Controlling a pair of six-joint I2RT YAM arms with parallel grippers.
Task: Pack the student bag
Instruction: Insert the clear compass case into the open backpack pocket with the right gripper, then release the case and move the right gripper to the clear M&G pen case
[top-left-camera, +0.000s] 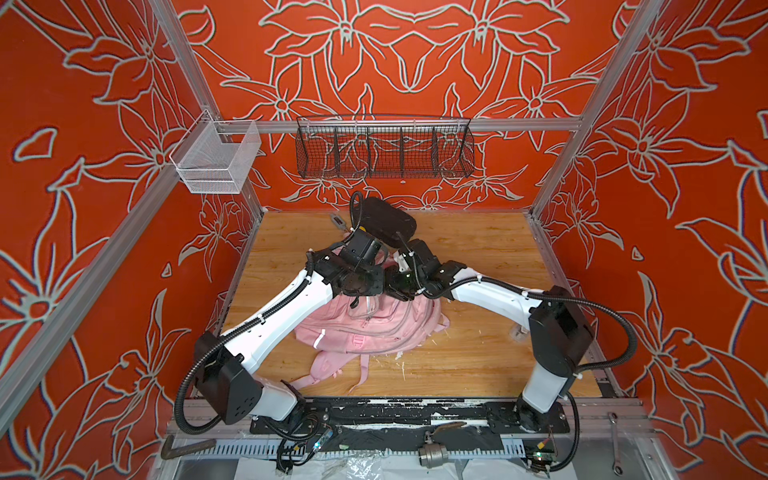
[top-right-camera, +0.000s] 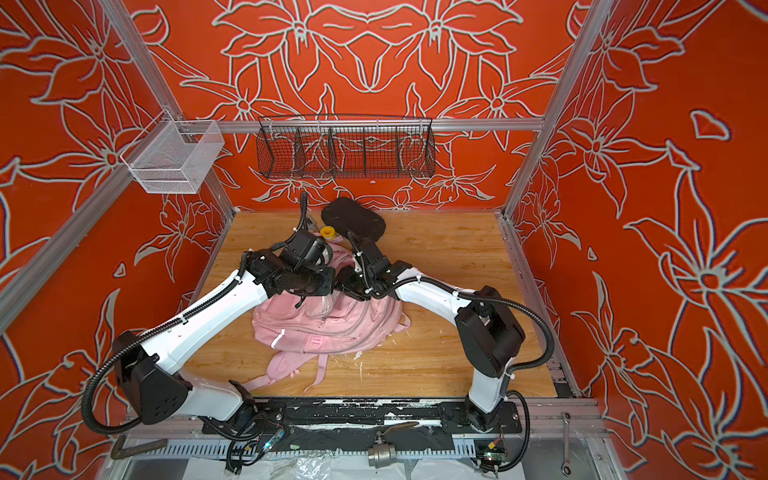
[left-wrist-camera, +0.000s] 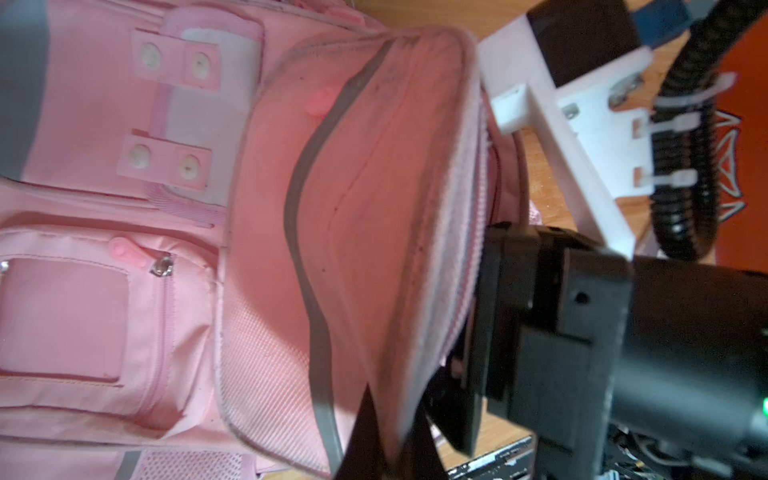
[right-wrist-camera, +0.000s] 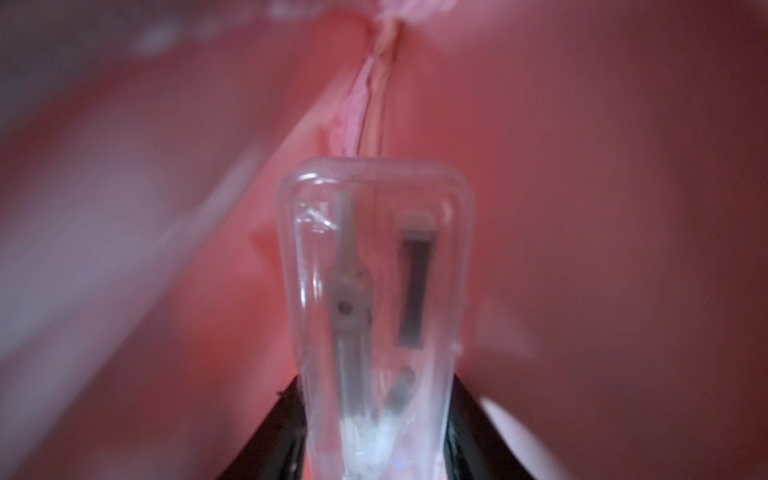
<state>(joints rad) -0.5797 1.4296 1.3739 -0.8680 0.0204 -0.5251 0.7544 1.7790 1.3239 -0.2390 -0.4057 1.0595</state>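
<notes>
Pink fabric fills the middle of the wooden counter (top-left-camera: 490, 257) in both top views: the student bag (top-left-camera: 374, 328) lies there front up, straps toward the arm bases, a black hard case (top-left-camera: 386, 222) just behind it. See the left end effector (left-wrist-camera: 392, 419) pinched tight on the bag's lifted flap, while the right end effector (right-wrist-camera: 374, 388) is down inside the pink lining with a clear plastic case (right-wrist-camera: 374, 270) between its jaws. Pressing or merely flanking it, I cannot tell.

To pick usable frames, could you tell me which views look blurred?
Right wrist view: soft, pink-tinted inside the student bag, clear case slightly sharper. Left wrist view: the bag's flap and pockets mostly sharp. Both top views: sharp, evenly lit.
</notes>
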